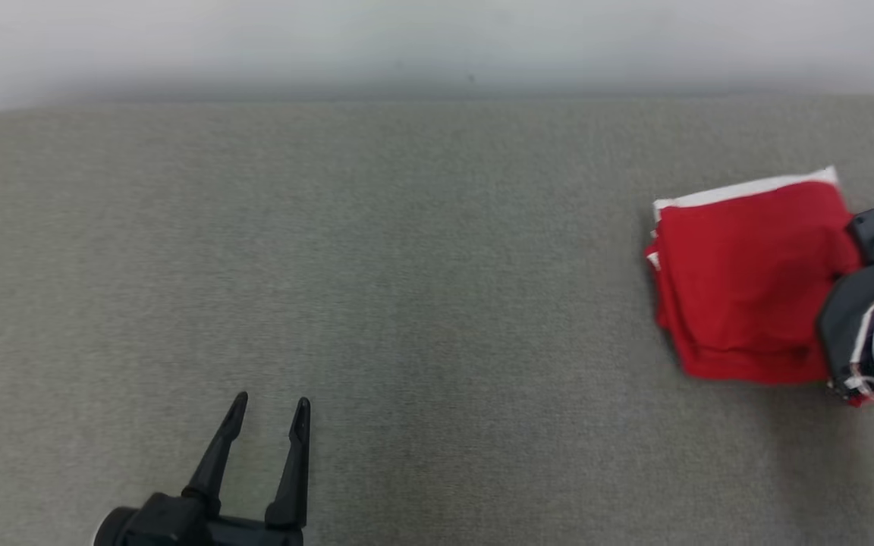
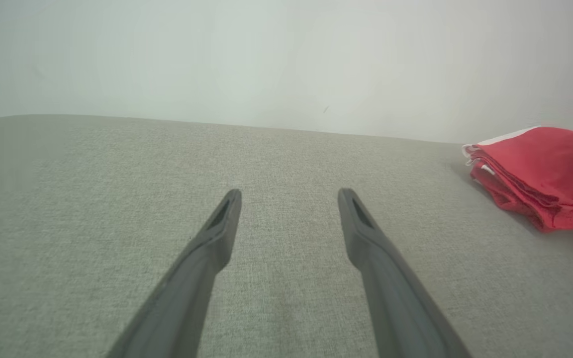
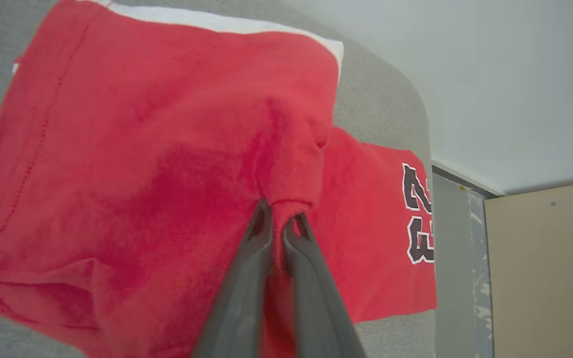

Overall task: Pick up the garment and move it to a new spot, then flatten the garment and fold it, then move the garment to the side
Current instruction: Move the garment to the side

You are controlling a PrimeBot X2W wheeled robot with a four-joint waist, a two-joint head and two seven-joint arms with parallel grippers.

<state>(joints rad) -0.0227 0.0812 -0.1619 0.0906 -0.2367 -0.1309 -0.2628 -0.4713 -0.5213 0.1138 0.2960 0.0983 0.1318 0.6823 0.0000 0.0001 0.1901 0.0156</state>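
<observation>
Garment [image 1: 740, 280] at bench [image 1: 407, 265] far right, fold clamped in right gripper [image 3: 281, 214] jaws; left gripper [image 1: 271, 400] well apart, jaws spread empty.

The garment [image 1: 748, 280] lies on the table [image 1: 407, 265] at about 3 o'clock, close to the table's right edge. The right gripper [image 3: 279, 219] comes in from the garment's 3 o'clock side, over its right part, with its fingers [image 3: 246, 278] pinched on a ridge of cloth on top. The left gripper [image 1: 270, 406] sits at about 7 o'clock over the table's near side, well apart from the garment, its tips spread and pointing toward 12. The wall [image 1: 437, 45] stands behind the table at 12 o'clock.
</observation>
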